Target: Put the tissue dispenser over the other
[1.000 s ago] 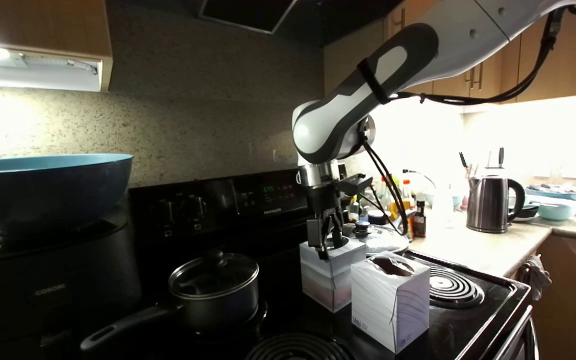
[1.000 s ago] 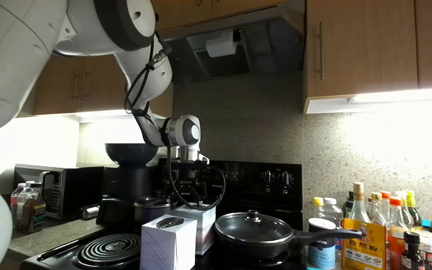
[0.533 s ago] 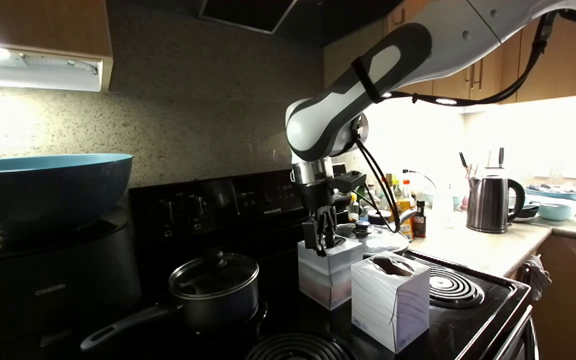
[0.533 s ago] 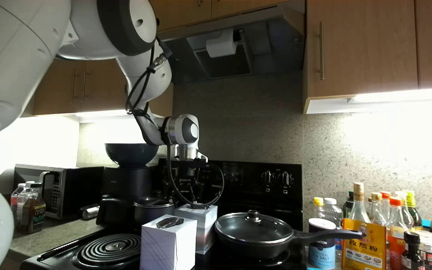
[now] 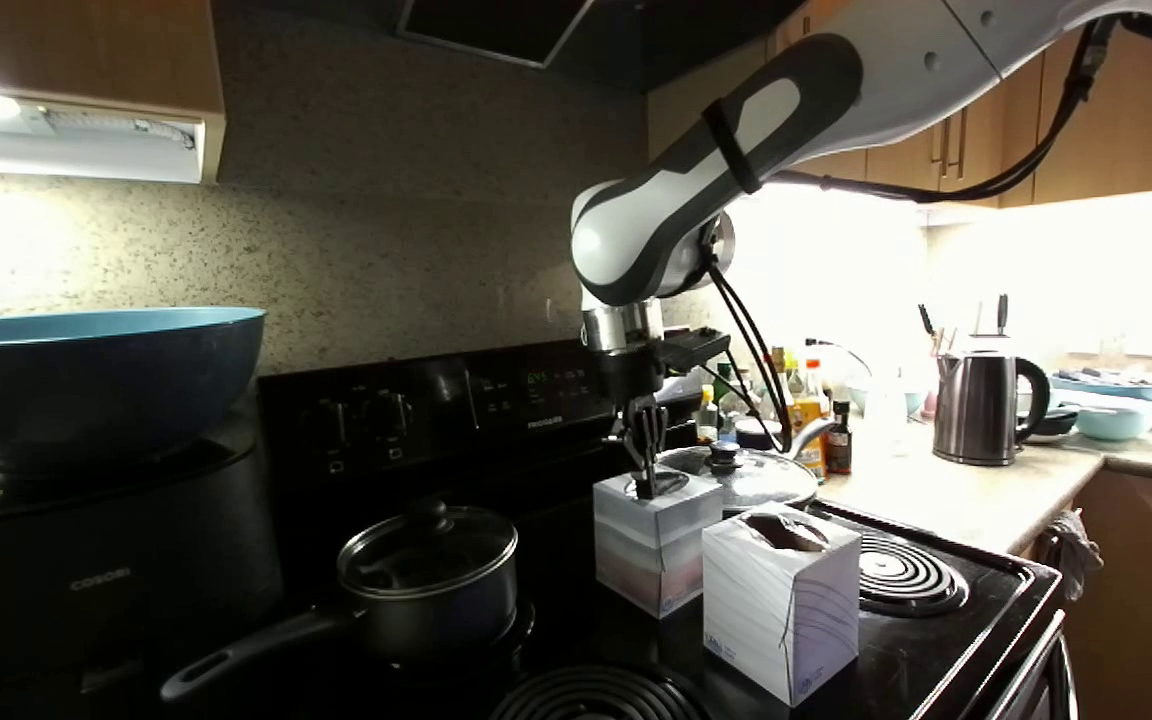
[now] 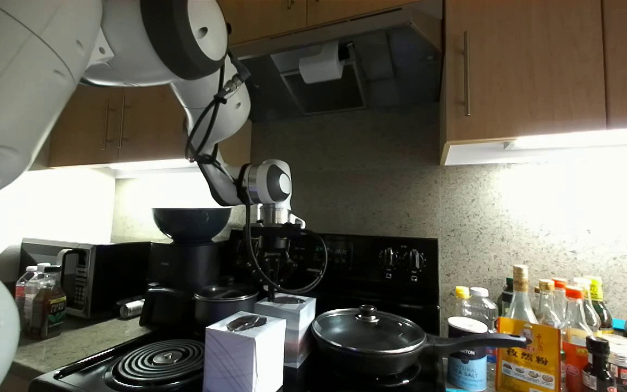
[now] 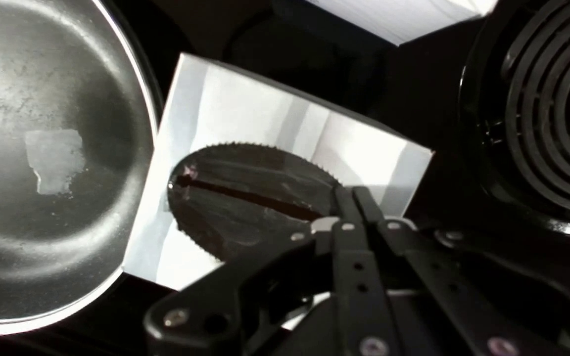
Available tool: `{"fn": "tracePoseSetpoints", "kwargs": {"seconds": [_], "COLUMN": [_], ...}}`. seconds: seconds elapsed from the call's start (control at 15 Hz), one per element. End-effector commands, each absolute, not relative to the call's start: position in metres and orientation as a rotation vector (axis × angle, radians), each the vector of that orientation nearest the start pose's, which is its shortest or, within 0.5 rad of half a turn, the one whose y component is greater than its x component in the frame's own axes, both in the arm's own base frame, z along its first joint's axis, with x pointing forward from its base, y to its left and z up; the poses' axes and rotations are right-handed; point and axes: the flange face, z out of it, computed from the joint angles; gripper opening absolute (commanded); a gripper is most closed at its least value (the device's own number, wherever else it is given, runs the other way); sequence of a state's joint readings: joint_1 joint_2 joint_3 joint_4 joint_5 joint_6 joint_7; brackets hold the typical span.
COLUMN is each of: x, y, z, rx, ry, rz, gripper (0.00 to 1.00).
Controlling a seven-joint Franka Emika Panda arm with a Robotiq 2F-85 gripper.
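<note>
Gripper (image 7: 352,195) pressed together over upright tissue dispenser (image 5: 657,556); oval aperture (image 7: 250,190) facing up, long axis left to right in wrist view

The banded box (image 5: 636,550) stands beside the whitish box (image 5: 751,605).

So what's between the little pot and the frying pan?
The grey-banded tissue box stands between the pot and the frying pan in both exterior views; the whiter tissue box is in the foreground.
</note>
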State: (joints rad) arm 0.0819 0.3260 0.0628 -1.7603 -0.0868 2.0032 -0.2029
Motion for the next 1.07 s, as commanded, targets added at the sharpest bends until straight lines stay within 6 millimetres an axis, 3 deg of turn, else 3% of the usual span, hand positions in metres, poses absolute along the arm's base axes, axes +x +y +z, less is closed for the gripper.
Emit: {"fn": "tracePoseSetpoints", "kwargs": {"seconds": [0.0, 0.07, 0.13, 0.47, 0.93, 1.0], "x": [0.626, 0.626, 0.625, 0.626, 0.627, 0.628], "y": [0.073, 0.072, 0.071, 0.081, 0.100, 0.100], "z": [0.388, 0.389, 0.390, 0.396, 0.366, 0.361], "rx": [-3.156, -3.161, -3.169, -3.156, -3.123, -3.116], "ry": [-0.504, -0.497, -0.502, -0.539, -0.664, -0.668], "rz": [0.123, 0.121, 0.119, 0.096, 0.197, 0.217], "gripper": [0.00, 0.00, 0.20, 0.51, 0.96, 0.98]}}
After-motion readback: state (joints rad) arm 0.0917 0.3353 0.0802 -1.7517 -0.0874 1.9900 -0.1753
